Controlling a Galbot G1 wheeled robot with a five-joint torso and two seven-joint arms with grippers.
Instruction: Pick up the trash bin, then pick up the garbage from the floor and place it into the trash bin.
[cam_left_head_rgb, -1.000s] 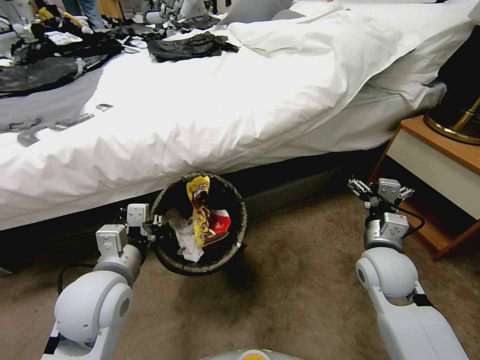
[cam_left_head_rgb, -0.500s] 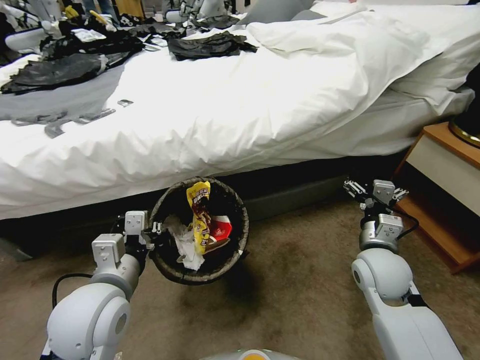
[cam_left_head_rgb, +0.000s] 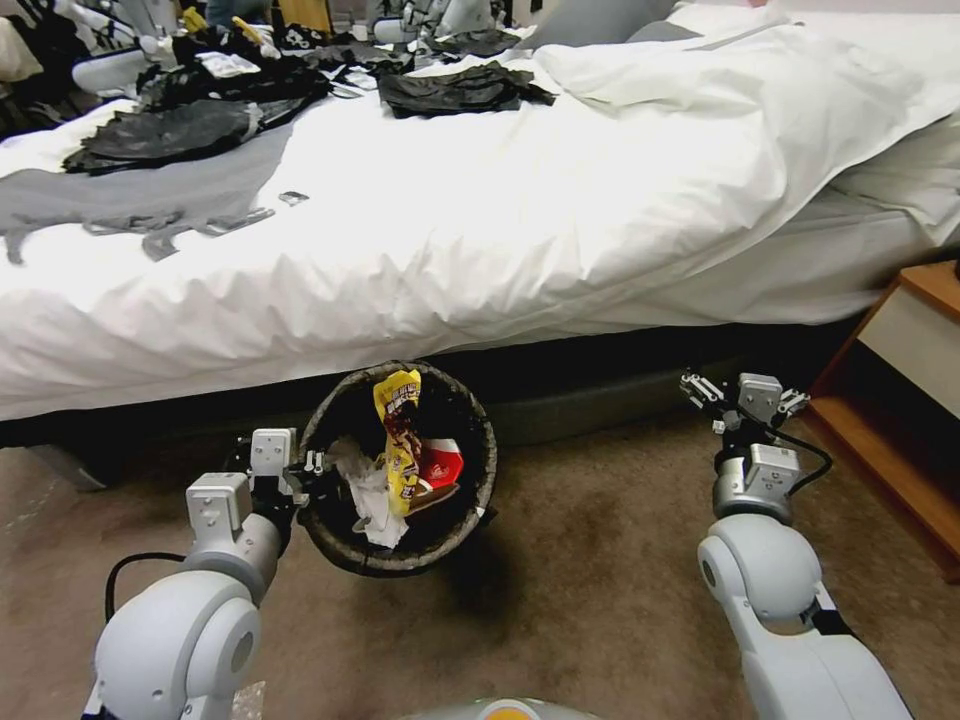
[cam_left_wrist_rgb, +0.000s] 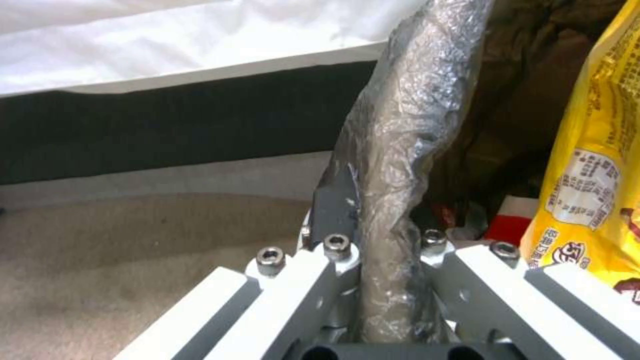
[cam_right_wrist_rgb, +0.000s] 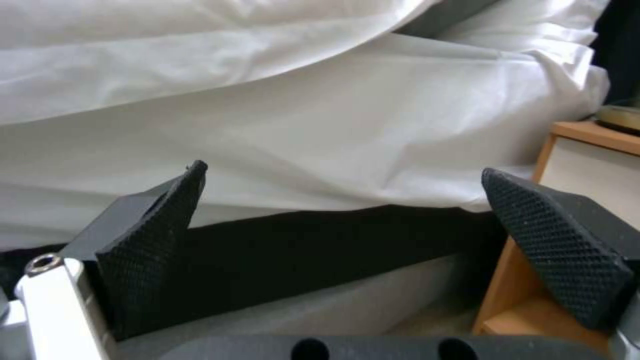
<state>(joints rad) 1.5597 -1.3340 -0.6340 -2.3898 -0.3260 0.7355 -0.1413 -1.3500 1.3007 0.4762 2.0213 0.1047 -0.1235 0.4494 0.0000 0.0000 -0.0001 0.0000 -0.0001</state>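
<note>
Rounded white arms, black cables, bare screws, black mesh-textured fingers (cam_right_wrist_rgb: 560, 250).

Trash bin (cam_left_head_rgb: 400, 550) outer wall hidden beneath its rim; nightstand (cam_left_head_rgb: 915, 330) cut off at the edge

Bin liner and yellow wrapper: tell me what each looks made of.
Bin liner: thin plastic film, dark and semi-glossy, going by its fine crinkles and shine where the left hand pinches the rim. Yellow wrapper: likely glossy printed plastic or foil laminate; it stands stiffly creased in the trash bin and reflects light.
</note>
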